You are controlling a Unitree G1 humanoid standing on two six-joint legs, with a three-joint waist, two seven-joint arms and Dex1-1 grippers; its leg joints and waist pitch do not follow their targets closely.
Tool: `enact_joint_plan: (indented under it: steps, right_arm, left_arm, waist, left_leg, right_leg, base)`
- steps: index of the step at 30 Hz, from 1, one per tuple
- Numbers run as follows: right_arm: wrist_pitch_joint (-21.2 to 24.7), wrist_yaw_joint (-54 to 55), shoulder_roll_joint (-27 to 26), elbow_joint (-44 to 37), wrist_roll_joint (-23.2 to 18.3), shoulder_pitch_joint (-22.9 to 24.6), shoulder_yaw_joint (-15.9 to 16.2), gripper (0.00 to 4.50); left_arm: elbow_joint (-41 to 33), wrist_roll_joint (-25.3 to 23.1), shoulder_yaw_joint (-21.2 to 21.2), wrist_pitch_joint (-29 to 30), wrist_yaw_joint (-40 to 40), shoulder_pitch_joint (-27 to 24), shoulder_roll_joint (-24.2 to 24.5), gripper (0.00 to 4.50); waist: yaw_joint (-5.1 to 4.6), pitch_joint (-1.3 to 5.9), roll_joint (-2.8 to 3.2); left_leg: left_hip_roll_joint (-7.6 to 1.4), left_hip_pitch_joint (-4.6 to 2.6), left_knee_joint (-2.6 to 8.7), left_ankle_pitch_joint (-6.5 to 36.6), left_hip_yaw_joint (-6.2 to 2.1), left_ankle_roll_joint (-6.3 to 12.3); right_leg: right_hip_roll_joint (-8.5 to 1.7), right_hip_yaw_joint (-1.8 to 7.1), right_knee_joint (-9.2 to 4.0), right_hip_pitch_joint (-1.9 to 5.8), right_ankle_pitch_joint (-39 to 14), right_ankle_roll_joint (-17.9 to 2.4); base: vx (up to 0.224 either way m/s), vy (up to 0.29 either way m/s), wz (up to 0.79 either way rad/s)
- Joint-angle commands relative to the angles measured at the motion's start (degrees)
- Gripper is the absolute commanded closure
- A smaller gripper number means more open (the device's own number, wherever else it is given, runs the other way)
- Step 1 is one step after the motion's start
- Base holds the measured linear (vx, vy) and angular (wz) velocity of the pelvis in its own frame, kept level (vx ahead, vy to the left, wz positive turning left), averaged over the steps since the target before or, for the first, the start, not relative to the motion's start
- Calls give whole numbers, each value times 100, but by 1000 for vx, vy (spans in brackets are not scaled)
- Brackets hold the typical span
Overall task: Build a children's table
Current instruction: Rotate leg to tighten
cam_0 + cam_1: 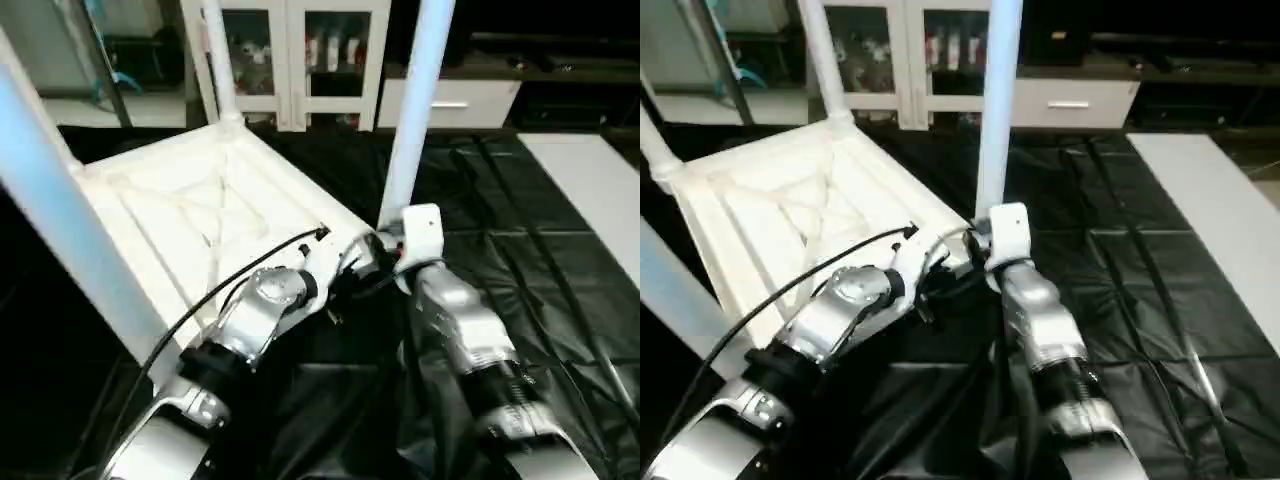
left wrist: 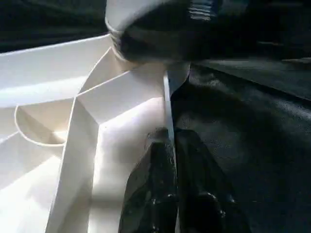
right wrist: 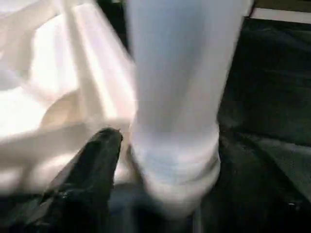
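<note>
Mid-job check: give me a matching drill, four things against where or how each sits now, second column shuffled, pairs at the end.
1. tabletop
2. nearest-corner leg
3. left tool
4. flat white board

A. lies on the black sheet to the robot's right
B. closed on the tabletop's thin edge wall
C. stands upright at the corner by the right tool
D. ribbed underside facing up

Pairs: 1-D, 2-C, 3-B, 4-A

Upright legs (image 1: 415, 110) ring ribbed tabletop (image 1: 190, 225); black sheet (image 1: 500, 215) to right lies open.
</note>
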State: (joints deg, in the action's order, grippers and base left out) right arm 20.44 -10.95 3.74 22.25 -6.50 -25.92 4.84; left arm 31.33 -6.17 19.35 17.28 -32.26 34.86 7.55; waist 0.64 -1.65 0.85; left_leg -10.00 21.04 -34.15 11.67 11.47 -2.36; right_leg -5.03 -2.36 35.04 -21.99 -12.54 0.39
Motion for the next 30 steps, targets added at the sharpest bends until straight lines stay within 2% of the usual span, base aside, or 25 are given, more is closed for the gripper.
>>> enact_joint_plan:
  steps: [1, 2, 3, 5, 6, 8, 9, 11, 13, 14, 16, 17, 19, 23, 24, 28, 30]
  right_arm:
    - [330, -507, 60, -526, -246, 68, 323, 84]
    - [519, -722, 177, -780, -364, 146, 340, 77]
    - [847, -1312, 675, -1414, -526, 356, 522, 75]
    - [963, -1615, 968, -1706, -562, 463, 612, 58]
    - [1059, -2029, 1373, -2058, -574, 599, 742, 39]
    - [1054, -2502, 1821, -2375, -547, 733, 891, 39]
    - [1049, -2680, 1977, -2500, -521, 787, 939, 39]
    - [1061, -3229, 2432, -2835, -657, 963, 958, 39]
    - [1096, -3534, 2723, -3004, -759, 1081, 932, 39]
    - [1146, -3677, 2913, -3109, -808, 1146, 941, 39]
    - [1235, -4013, 3389, -3286, -836, 1284, 979, 39]
    - [1235, -4017, 3394, -3287, -835, 1286, 979, 39]
    - [1220, -4027, 3456, -3227, -743, 1284, 947, 39]
    - [1179, -3861, 3308, -2960, -567, 1149, 939, 39]
    - [1165, -3867, 3257, -2903, -560, 1102, 974, 39]
    - [1128, -3875, 3092, -2767, -670, 1011, 1064, 39]
    - [1007, -3883, 3008, -2600, -556, 940, 1172, 39]
  left_arm:
    - [-78, 23, -54, -246, -37, -167, 50, 450]
    - [-148, 36, -48, -224, -113, -207, 92, 450]
    - [-438, 141, -8, -154, -448, -325, 219, 450]
    - [-609, 198, 41, -141, -677, -396, 310, 450]
    - [-841, 261, 157, -250, -1049, -505, 472, 450]
    - [-1136, 367, 312, -411, -1541, -661, 690, 450]
    - [-1262, 428, 366, -452, -1728, -728, 776, 450]
    - [-1711, 652, 485, -380, -2259, -939, 1045, 450]
    - [-1941, 717, 556, -308, -2508, -1063, 1222, 450]
    - [-2056, 737, 561, -240, -2615, -1132, 1295, 450]
    - [-2287, 770, 559, -131, -2807, -1282, 1475, 450]
    - [-2290, 771, 559, -130, -2810, -1283, 1477, 450]
    - [-2405, 836, 563, -55, -2923, -1352, 1567, 450]
    - [-2616, 948, 608, 40, -3134, -1477, 1715, 450]
    - [-2686, 958, 626, 77, -3190, -1503, 1750, 450]
    - [-2736, 917, 622, 86, -3190, -1517, 1754, 450]
    - [-2726, 901, 626, 100, -3162, -1501, 1749, 450]
  waist:
    - [49, 263, -68]
    - [19, 253, -82]
    - [10, 243, -58]
    - [36, 256, -48]
    - [63, 247, -25]
    - [74, 249, -8]
    - [94, 236, -11]
    - [114, 218, -28]
    - [127, 207, -6]
    - [121, 201, -56]
    - [153, 195, -46]
    - [161, 205, -68]
    - [181, 197, -66]
    - [189, 197, -79]
    - [196, 204, -62]
    - [179, 210, -74]
    - [181, 218, -64]
  left_leg:
    - [-279, -7, 402, 506, -156, 482]
    - [-297, -18, 407, 718, -162, 449]
    - [-300, -28, 415, 794, -166, 413]
    - [-331, -39, 401, 702, -174, 413]
    - [-328, -35, 397, 650, -169, 433]
    - [-340, -32, 391, 574, -163, 471]
    - [-327, -37, 390, 669, -149, 477]
    - [-343, -52, 412, 835, -148, 404]
    - [-372, -68, 433, 906, -160, 353]
    - [-364, -68, 438, 941, -154, 329]
    - [-386, -87, 443, 933, -159, 302]
    - [-388, -99, 433, 873, -155, 313]
    - [-358, -94, 414, 743, -129, 364]
    - [-350, -81, 408, 691, -133, 361]
    - [-354, -94, 405, 680, -133, 348]
    - [-338, -77, 391, 647, -133, 352]
    - [-342, -88, 383, 593, -132, 343]
  right_leg:
    - [-324, 208, -372, 255, -11, -1282]
    - [-327, 221, -402, 261, -221, -1296]
    - [-310, 220, -420, 253, -348, -1304]
    - [-315, 229, -390, 267, -176, -1312]
    - [-312, 224, -391, 268, -113, -1339]
    - [-322, 239, -368, 254, 15, -1375]
    - [-316, 237, -378, 232, -60, -1407]
    - [-322, 242, -400, 225, -330, -1396]
    - [-329, 247, -395, 213, -434, -1384]
    - [-310, 242, -401, 206, -500, -1383]
    - [-328, 251, -398, 209, -535, -1375]
    - [-328, 249, -388, 209, -459, -1380]
    - [-327, 254, -382, 183, -340, -1439]
    - [-337, 250, -375, 188, -383, -1458]
    - [-332, 252, -370, 191, -362, -1454]
    - [-326, 246, -352, 199, -281, -1470]
    - [-322, 244, -342, 199, -197, -1492]
  base:
    - [0, 0, 0]
    - [0, 0, 0]
    - [0, 0, 0]
    - [0, 0, 0]
    - [0, 0, 0]
    - [0, 0, 0]
    - [0, 0, 0]
    - [0, 0, 0]
    - [0, 0, 0]
    - [0, 0, 0]
    - [0, 0, 0]
    - [0, 0, 0]
    - [0, 0, 0]
    - [0, 0, 0]
    - [0, 0, 0]
    - [0, 0, 0]
    - [0, 0, 0]
